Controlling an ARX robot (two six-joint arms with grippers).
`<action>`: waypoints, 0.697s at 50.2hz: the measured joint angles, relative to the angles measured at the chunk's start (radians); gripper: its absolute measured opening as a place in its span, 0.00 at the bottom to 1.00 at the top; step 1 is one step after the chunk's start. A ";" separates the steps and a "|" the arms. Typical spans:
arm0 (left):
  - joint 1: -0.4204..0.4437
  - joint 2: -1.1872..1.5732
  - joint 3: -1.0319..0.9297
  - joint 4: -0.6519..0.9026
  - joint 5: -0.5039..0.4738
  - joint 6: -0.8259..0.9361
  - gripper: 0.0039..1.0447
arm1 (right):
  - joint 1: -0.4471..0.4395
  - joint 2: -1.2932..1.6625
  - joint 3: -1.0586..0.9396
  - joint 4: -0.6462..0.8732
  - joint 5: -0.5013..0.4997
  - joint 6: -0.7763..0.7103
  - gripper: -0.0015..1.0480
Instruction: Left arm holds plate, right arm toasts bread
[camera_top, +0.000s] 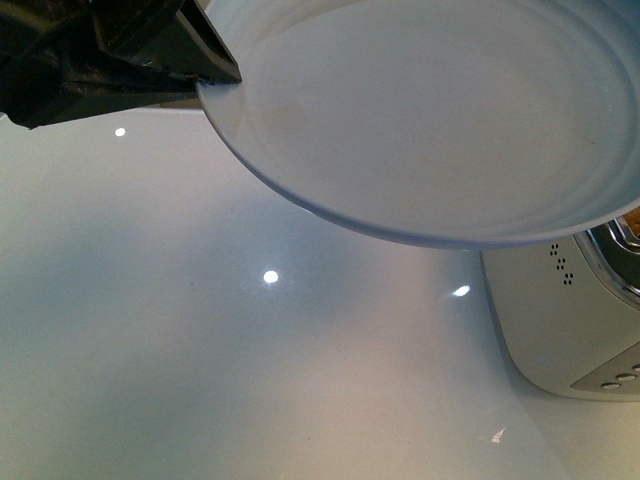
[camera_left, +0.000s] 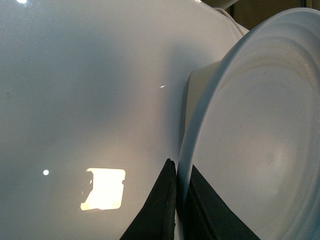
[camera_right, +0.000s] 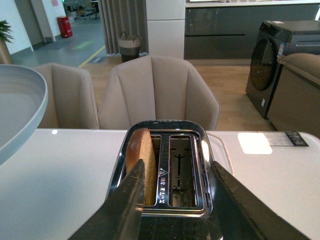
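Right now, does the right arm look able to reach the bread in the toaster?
Probably yes. The right gripper hangs open close over the toaster, the bread stands up out of its slot, and the plate is held off to one side.

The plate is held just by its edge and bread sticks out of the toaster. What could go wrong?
1. The left gripper pinches the glossy plate only at its rim; it could slip and drop onto the table.
2. The right gripper hangs open over the toaster, while the bread stands in one slot, off-centre between the fingers; closing there might miss or crush the slice.
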 joint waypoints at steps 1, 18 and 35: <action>0.000 0.000 0.000 0.000 0.000 0.000 0.03 | 0.000 0.000 0.000 0.000 0.000 0.000 0.44; 0.000 0.000 0.000 0.000 0.000 0.000 0.03 | 0.000 0.000 0.000 0.000 0.000 0.000 0.92; 0.000 0.000 0.000 0.000 0.000 0.000 0.03 | 0.000 0.000 0.000 0.000 0.000 0.000 0.92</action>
